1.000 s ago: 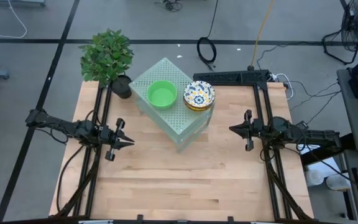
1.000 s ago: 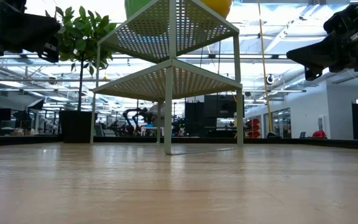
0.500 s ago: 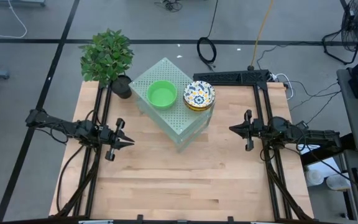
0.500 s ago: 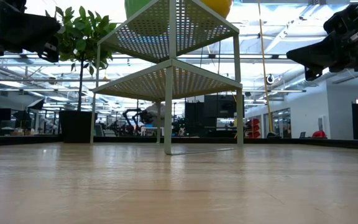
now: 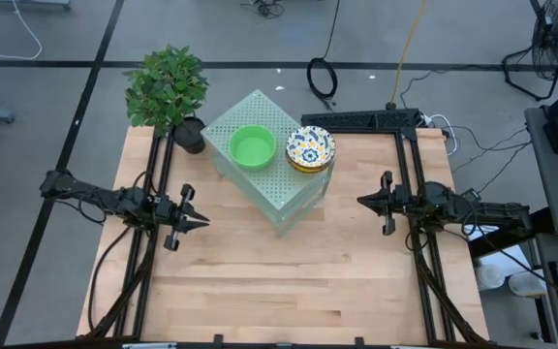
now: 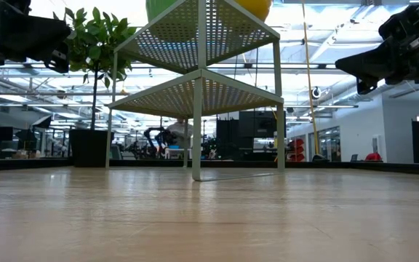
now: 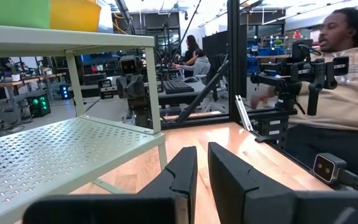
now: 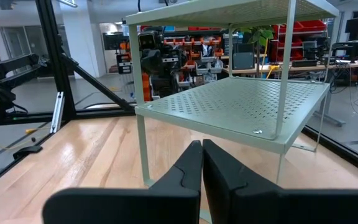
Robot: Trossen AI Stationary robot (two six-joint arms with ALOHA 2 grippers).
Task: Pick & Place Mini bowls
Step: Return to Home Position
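Two bowl stacks top the perforated shelf (image 5: pixel 260 189): green bowls (image 5: pixel 253 147) mid-top, floral bowls (image 5: pixel 310 147) at its right corner. Your left gripper (image 5: pixel 201 221), fingers (image 7: pixel 182 171) barely parted, and right gripper (image 5: pixel 364 202), fingers (image 8: pixel 188 163) closed, hang empty by the tabletop's (image 5: pixel 289 281) side edges; jolt the shelf, and the corner stack may slip.

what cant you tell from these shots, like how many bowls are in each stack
Green bowls: count hidden; the high view shows only the top one, and the low view cuts them off at its top edge.
Patterned bowls: count hidden the same way; the low view shows only a yellow underside at its top edge.
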